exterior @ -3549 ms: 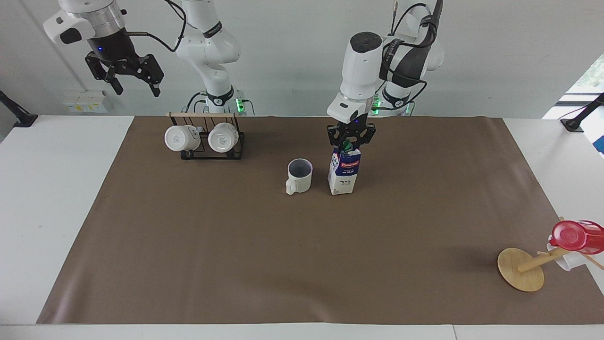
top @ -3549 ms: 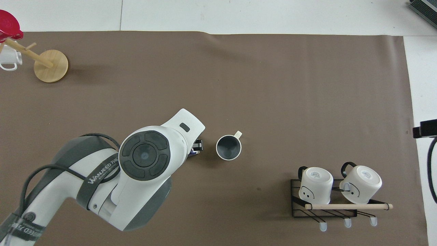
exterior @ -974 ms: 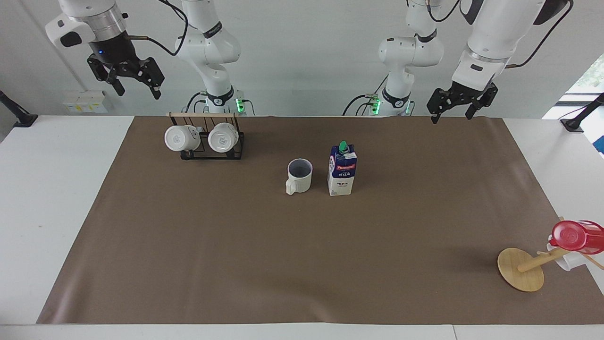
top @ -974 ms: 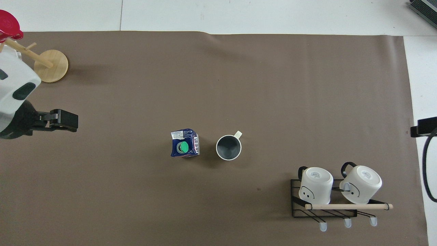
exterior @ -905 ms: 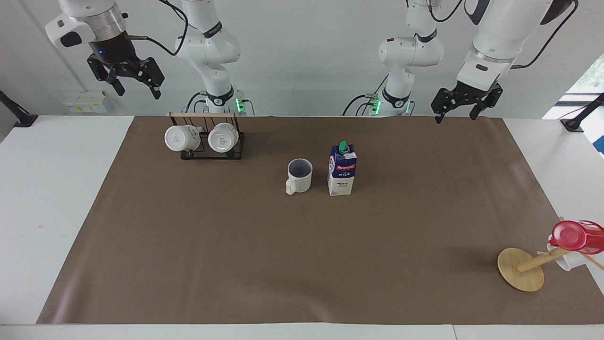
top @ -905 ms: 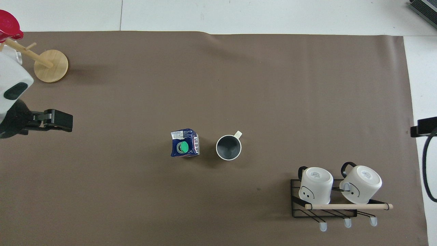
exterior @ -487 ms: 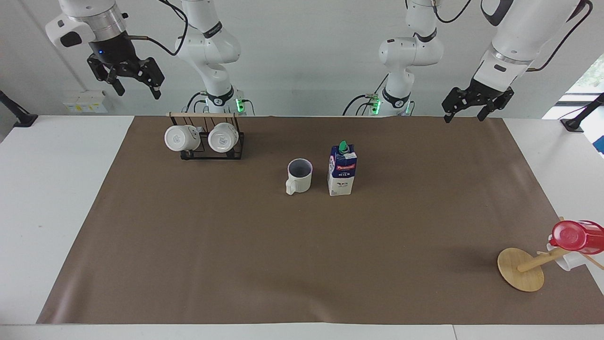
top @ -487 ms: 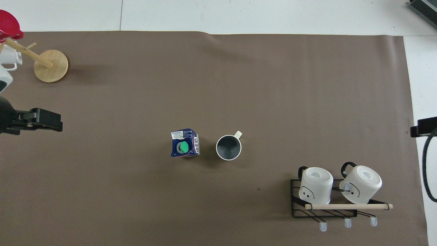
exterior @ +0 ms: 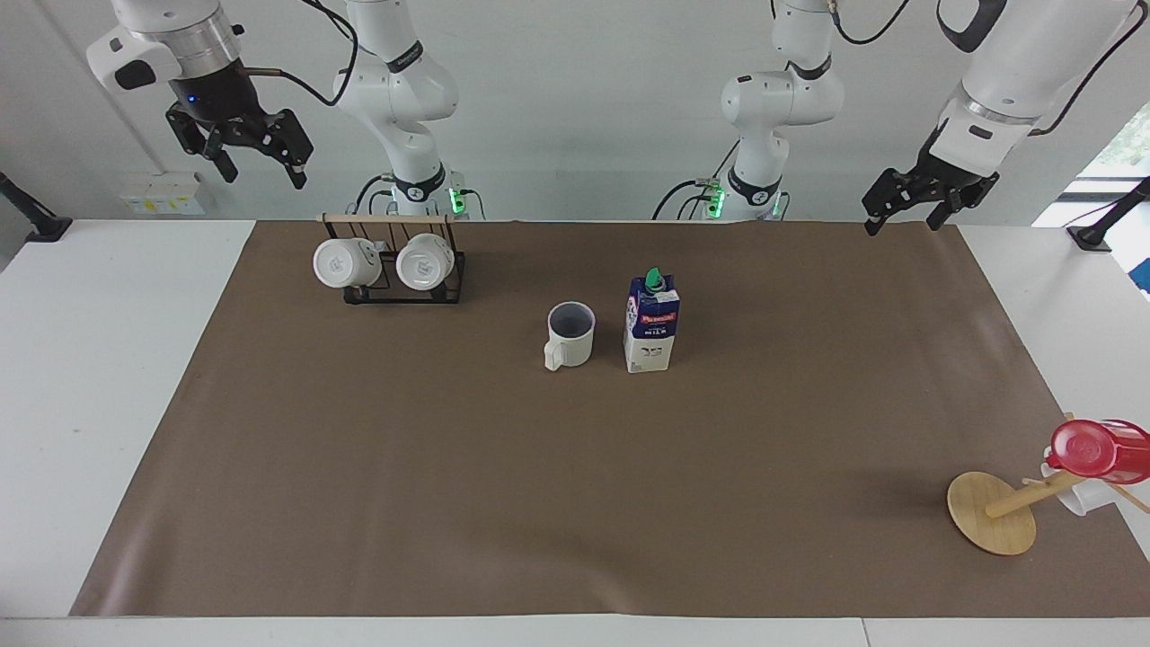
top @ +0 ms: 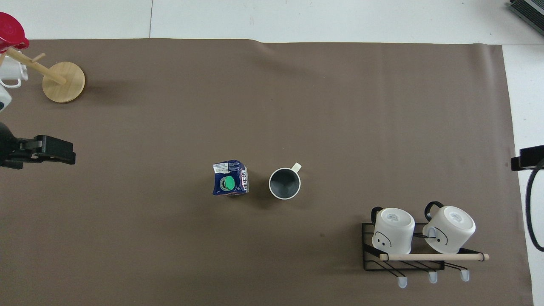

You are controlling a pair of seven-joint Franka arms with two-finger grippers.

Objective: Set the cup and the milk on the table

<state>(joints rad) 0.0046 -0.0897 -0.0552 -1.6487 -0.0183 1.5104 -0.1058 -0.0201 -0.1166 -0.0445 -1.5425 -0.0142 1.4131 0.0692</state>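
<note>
**A:** So the milk is stood upright on the brown paper sheet of the bench, long axis vertical, green cap up. The cup is set just beside it, toward the right arm's end, not touching, mouth up, handle pointed away from the robots.

**B:** And the end effectors?

**A:** Both are parked up high, well apart from the pair. The left end effector is hung over the paper at the left arm's end, fingers spread, nothing gripped. The right end effector is raised above the right arm's end, also spread and empty, with the mug rack down below and inward of it.

**B:** Anything only seen from one camera?

**A:** The red logo on the carton is only caught in the facing view; the cup's dark inside is shown properly from overhead. A grey-white wall is seen past the arms.
</note>
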